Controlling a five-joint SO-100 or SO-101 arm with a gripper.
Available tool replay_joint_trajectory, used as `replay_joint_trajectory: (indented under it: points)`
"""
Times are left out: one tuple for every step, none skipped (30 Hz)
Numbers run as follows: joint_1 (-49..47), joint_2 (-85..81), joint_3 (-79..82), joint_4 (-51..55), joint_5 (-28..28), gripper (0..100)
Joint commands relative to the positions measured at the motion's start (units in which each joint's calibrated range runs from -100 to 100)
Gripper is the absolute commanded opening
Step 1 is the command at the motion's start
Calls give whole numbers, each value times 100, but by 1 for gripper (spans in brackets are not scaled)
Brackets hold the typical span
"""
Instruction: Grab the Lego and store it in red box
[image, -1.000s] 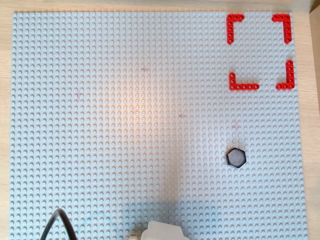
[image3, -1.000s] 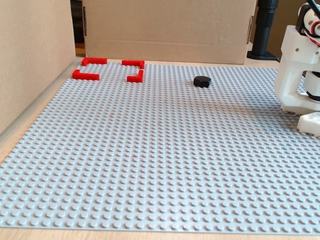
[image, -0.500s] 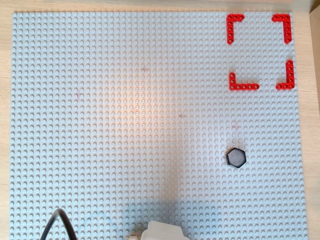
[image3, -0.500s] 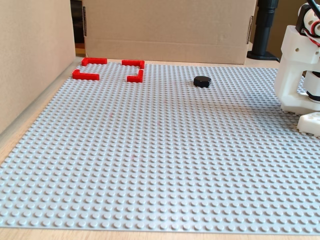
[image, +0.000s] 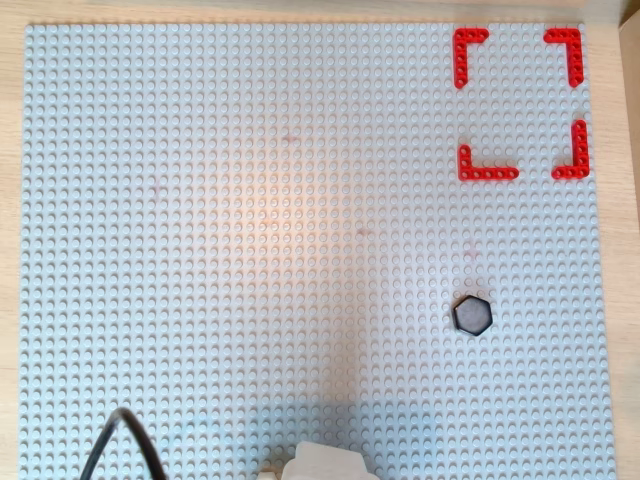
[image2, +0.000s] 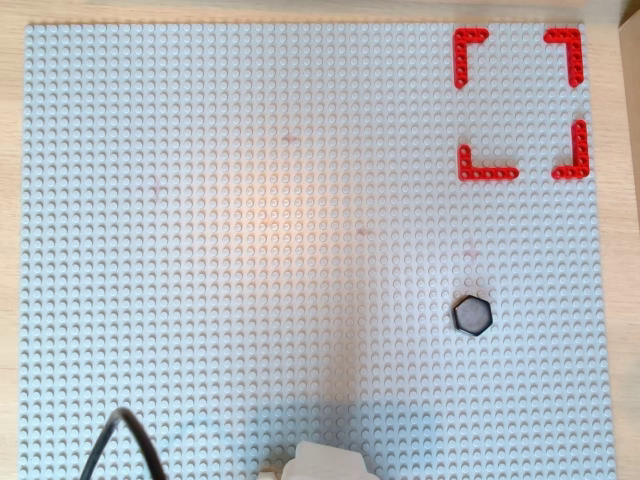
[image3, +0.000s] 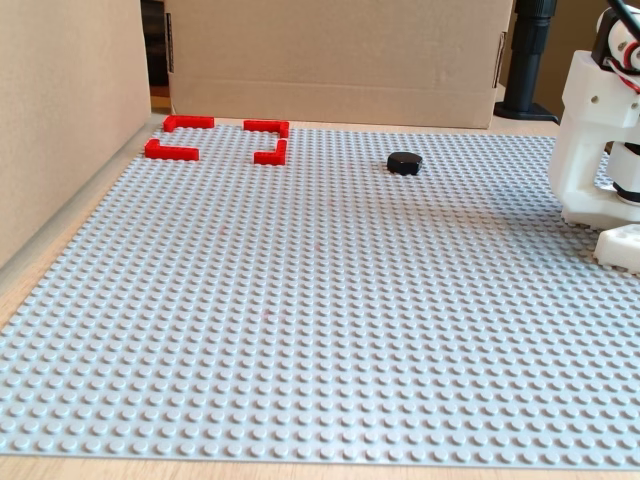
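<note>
Grey studded plastic is covering almost the whole table, and plain cardboard walls are standing behind it in the fixed view. On this baseplate (image: 250, 250) the Lego (image: 472, 315) is lying flat, a small black hexagon with a smooth, slightly shiny top; in both overhead views it is sitting toward four o'clock from the plate's centre. The red box (image: 520, 103), only four red L-shaped corner pieces with gaps between them, is waiting well apart from it, at twelve o'clock from the Lego, and its inside is showing only bare studs. So, in my judgement, nothing of the task is done yet: grabbing, carrying and storing are all remaining. The white arm base (image3: 595, 140) is standing at the plate's edge. The gripper is only partly appearing in the pictures, so I cannot tell its state.
</note>
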Motion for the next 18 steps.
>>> replay_joint_trajectory:
  points:
    - [78,647,-335,-38,33,11]
    - [182,791,-380,-38,33,11]
    - [316,944,-398,-47,33,11]
    - [480,1105,-407,-64,33,11]
    - [629,1257,-407,-90,33,11]
    - [748,1401,-407,-99,33,11]
    - [927,1673,-407,-108,39,11]
    - [964,1817,-407,-108,39,11]
    - [1009,1944,-407,-108,65,11]
    - [1061,2079,-389,-117,138,11]
    - [1068,2207,-353,-117,221,11]
    - [1090,2334,-325,-117,284,11]
    - [1113,2478,-298,-117,346,11]
    - [1135,2613,-244,-117,388,11]
    - [1165,2766,-153,-117,435,11]
    - [1165,2918,-53,-134,476,11]
    - [1165,3096,102,-213,508,11]
    - [1172,3283,256,-319,528,11]
